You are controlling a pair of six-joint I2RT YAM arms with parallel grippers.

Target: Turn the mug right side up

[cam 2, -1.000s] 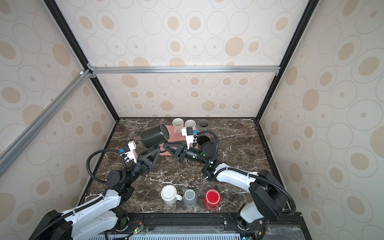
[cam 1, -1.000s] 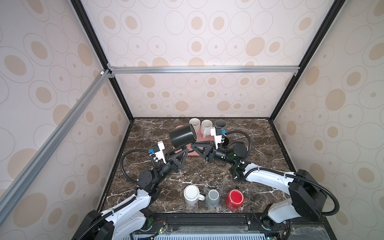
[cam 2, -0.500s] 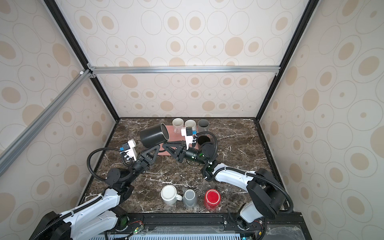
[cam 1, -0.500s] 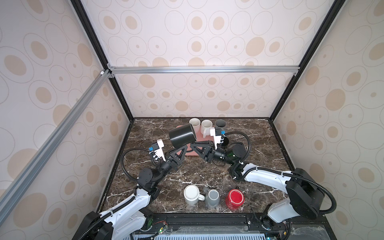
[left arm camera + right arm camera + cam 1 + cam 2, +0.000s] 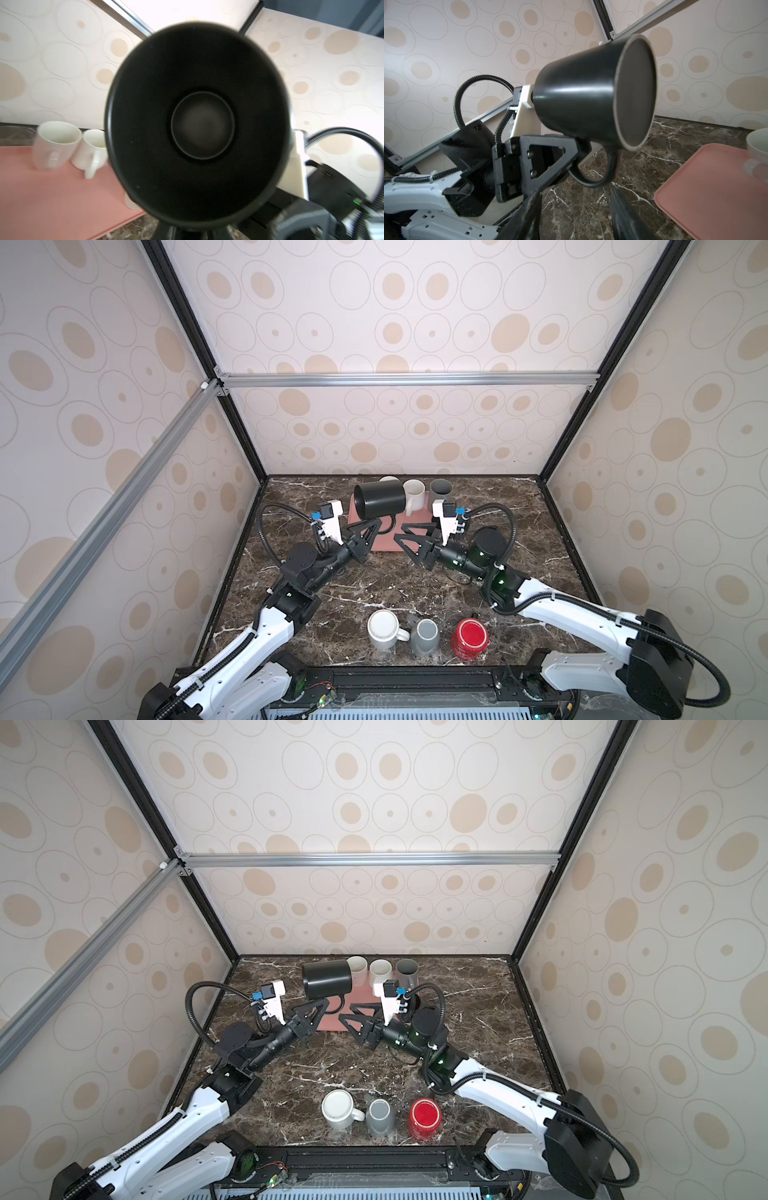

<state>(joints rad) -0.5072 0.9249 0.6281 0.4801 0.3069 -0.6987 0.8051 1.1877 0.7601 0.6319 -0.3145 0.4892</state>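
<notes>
The black mug (image 5: 380, 499) (image 5: 326, 979) hangs tilted on its side above the left part of the pink tray (image 5: 386, 541) (image 5: 332, 1021), handle underneath. My left gripper (image 5: 376, 524) (image 5: 324, 1004) is shut on the mug's handle, as the right wrist view shows (image 5: 571, 149). The mug's mouth (image 5: 197, 124) fills the left wrist view and hides the left jaws. My right gripper (image 5: 400, 531) (image 5: 345, 1011) (image 5: 575, 199) stands open just right of the handle, with nothing between its fingers. The mug's flat base (image 5: 635, 93) faces right.
Two cream mugs (image 5: 415, 493) (image 5: 56, 145) and a grey cup (image 5: 441, 488) stand at the tray's back. Near the front edge sit a white mug (image 5: 382, 628), a grey mug (image 5: 426, 635) and a red mug (image 5: 469, 639). Walls enclose three sides.
My left gripper has shut on the mug's handle. My right gripper has let go of the mug, opened and drawn back a little to the right.
</notes>
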